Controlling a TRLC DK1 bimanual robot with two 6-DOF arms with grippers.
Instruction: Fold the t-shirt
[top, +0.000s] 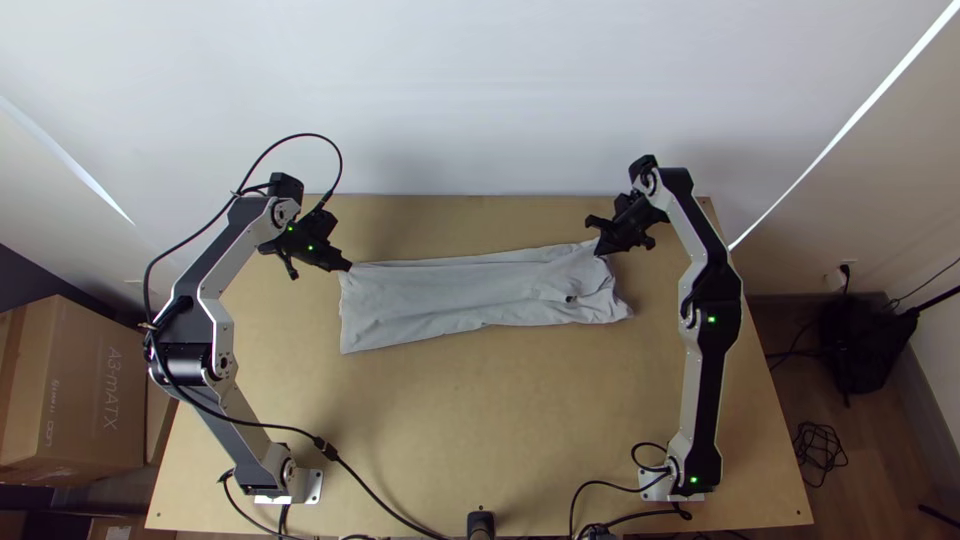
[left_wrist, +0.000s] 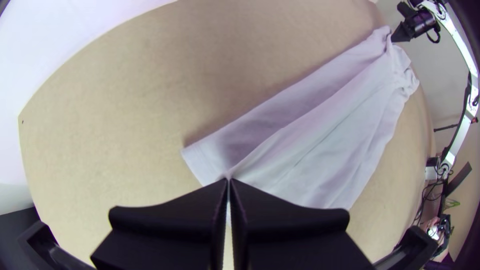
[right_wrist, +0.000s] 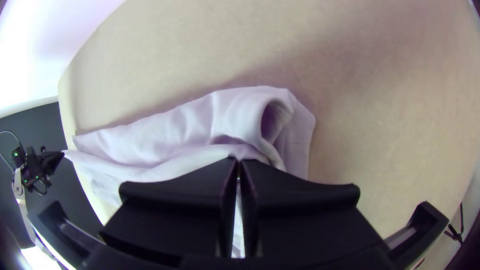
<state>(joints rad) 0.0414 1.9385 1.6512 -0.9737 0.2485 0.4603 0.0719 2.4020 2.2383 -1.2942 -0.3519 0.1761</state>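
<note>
Top view steeply down from high over the table (top: 480, 430), closer wrist views from opposite ends, all sharing the t-shirt (top: 430, 300)

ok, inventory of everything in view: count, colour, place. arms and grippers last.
t-shirt: one, light grey, long folded strip across the table, right end bunched
table: one, light wood, between and beyond the arm bases
cardboard boxes: at least two, brown, left of table
bag-like item: one, black, floor right of table
cables: several, black, along left arm, near edge, floor at right
walls: white, behind and beside table
arms: two, silver-grey and black, one each side
grippers: two, black; left and right closed on the shirt's far edge, opposite ends
</note>
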